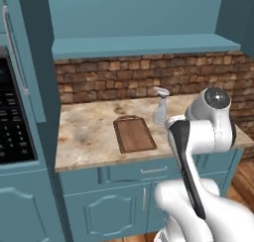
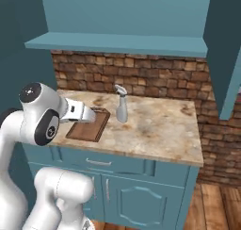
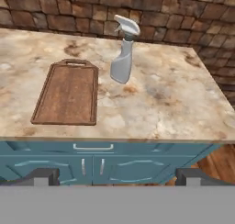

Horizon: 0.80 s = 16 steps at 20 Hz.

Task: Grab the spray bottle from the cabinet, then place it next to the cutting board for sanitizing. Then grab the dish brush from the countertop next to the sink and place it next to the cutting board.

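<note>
The pale grey spray bottle [image 1: 160, 107] [image 2: 121, 106] [image 3: 123, 53] stands upright on the brick-backed marbled counter, free of my gripper. Just to its left in the hand view lies the dark brown cutting board [image 1: 134, 134] [image 2: 88, 125] [image 3: 68, 94], its loop handle towards the wall. A small gap separates the two. My gripper [image 3: 117, 176] is open and holds nothing. It hangs in front of the counter's edge, back from both things and looking down at them. Above the counter is the teal cabinet [image 1: 144, 45] [image 2: 117, 43], with its door swung open. The dish brush, the sink and its countertop are out of view.
A brick wall [image 3: 92, 12] backs the marbled counter [image 3: 174, 108]. Teal drawers and arched-panel doors [image 3: 92, 165] sit beneath it. A black microwave panel [image 1: 12, 122] is set in the tall unit at the left. An open cabinet door [image 2: 230, 59] juts out at the right.
</note>
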Motion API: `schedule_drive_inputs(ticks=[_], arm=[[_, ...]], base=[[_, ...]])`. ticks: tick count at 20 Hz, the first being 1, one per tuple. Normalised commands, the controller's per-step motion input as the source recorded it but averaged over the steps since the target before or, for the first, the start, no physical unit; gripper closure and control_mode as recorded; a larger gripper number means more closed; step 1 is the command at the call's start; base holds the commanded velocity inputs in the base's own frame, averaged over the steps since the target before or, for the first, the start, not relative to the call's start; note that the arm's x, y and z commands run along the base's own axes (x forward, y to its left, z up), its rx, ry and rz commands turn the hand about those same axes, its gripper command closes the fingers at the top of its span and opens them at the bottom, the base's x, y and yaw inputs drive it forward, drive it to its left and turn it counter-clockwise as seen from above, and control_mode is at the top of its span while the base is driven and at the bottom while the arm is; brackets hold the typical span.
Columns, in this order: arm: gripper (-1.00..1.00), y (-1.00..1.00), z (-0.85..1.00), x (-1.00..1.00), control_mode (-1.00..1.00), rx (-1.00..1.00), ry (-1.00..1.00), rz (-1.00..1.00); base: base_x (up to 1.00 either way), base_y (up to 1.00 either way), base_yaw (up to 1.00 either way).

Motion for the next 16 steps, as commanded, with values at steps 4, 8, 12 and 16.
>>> schedule_drive_inputs(ticks=[4,8,12,16], arm=[[-1.0,0.0,0.0,0.0,1.0,0.0,0.0,0.0],[-1.0,0.0,0.0,0.0,1.0,0.0,0.0,0.0],[-1.0,0.0,0.0,0.0,1.0,0.0,0.0,0.0],[-1.0,0.0,0.0,0.0,1.0,0.0,0.0,0.0]], base=[[-1.0,0.29,0.03],[-1.0,0.26,0.24],[-0.07,0.07,0.93],[0.0,0.0,1.0]])
